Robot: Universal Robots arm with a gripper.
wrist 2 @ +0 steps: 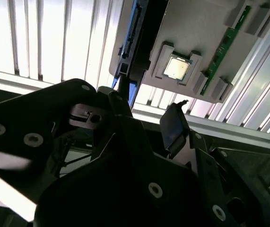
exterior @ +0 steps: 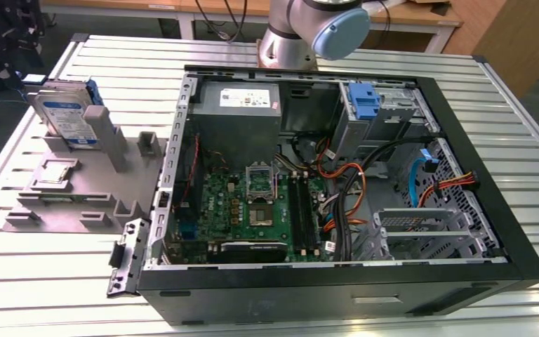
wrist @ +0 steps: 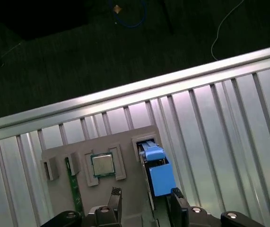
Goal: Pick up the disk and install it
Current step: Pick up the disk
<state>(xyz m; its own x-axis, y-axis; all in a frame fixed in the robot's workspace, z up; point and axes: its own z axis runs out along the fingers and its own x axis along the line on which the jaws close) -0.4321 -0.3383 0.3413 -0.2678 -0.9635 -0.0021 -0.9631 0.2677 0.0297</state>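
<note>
Blue-framed disk [wrist: 157,174] (upright) stands just beyond spread tool [wrist: 145,193].

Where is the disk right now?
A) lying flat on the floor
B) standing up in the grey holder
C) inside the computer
B: the disk stands upright in a slot of the grey holder on the table, outside the computer case.
</note>
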